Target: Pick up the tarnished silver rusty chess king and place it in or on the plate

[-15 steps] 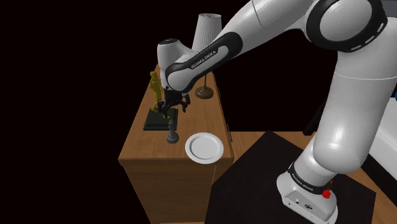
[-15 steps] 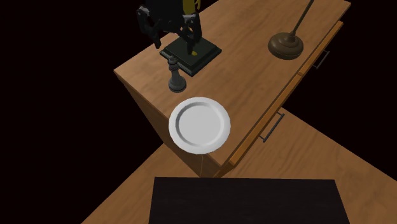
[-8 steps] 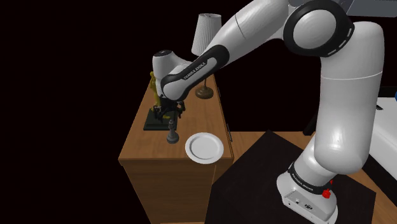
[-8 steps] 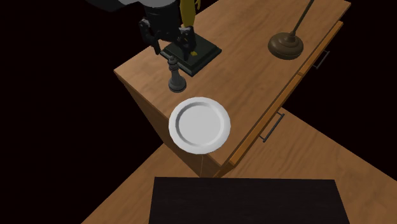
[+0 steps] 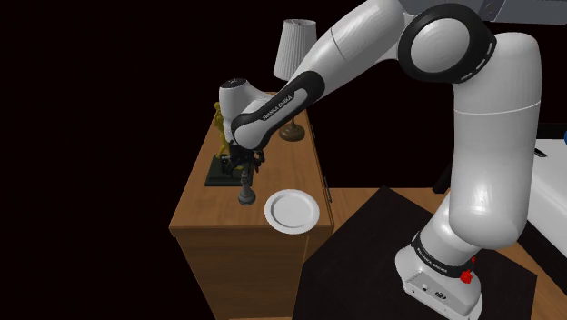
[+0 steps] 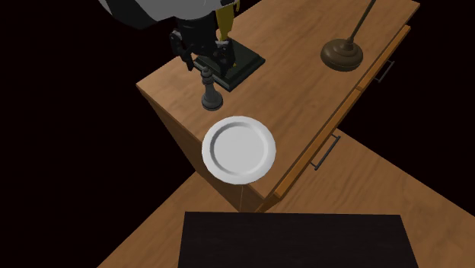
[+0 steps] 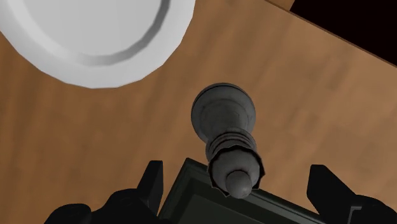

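The chess king (image 6: pixel 211 90), dark grey and dull, stands upright on the top of the wooden cabinet (image 6: pixel 304 99), close to its short end edge. The white plate (image 6: pixel 239 149) lies flat near the king, closer to the corner where that end edge meets the drawer front, and its rim reaches the edge. On the king's other side, just beside it, sits the dark square base (image 6: pixel 242 64) of a gold figurine (image 5: pixel 221 123).

The hand (image 6: pixel 203 59) hangs directly over the king and points down at it, with its two fingers (image 7: pixel 150 181) spread wide. In the wrist view the king's top lies between them with a clear gap on each side, so the hand grips nothing.

A lamp (image 5: pixel 295 45) with a pale shade stands farther along the cabinet top, well apart from the king. Its round brown foot (image 6: pixel 343 55) is near the edge above the drawers. A black mat (image 6: pixel 297 240) lies on the wooden floor (image 6: pixel 152 236) beside the cabinet, and in the shoulder view the arm's stand rests on it.
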You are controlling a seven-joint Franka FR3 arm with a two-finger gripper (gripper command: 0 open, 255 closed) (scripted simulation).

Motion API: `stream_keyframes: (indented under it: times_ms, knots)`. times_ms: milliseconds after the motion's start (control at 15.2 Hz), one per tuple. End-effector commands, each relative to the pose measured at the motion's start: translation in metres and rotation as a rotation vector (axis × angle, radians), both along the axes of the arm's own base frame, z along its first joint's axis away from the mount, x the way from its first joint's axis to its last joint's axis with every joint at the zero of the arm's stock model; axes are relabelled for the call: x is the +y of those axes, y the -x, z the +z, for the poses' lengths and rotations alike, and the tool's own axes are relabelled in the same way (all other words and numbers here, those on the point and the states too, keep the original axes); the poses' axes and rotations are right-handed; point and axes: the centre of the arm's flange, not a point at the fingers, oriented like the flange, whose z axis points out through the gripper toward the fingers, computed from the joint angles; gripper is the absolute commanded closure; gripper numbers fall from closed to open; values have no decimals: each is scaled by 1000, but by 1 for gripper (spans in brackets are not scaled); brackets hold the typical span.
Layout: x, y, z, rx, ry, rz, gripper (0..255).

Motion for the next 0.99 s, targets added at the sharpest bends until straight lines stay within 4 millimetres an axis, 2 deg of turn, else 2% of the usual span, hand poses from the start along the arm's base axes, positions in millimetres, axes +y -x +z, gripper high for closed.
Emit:
stream_keyframes:
  times_ms: [0,66,132,726,924]
  knots:
    - [0,0,0,0,0,0,0]
    - [0,0,0,0,0,0,0]
    - [0,0,0,0,0,0,255]
    - [0,0,0,0,0,0,255]
    - [0,0,16,0,0,0,255]
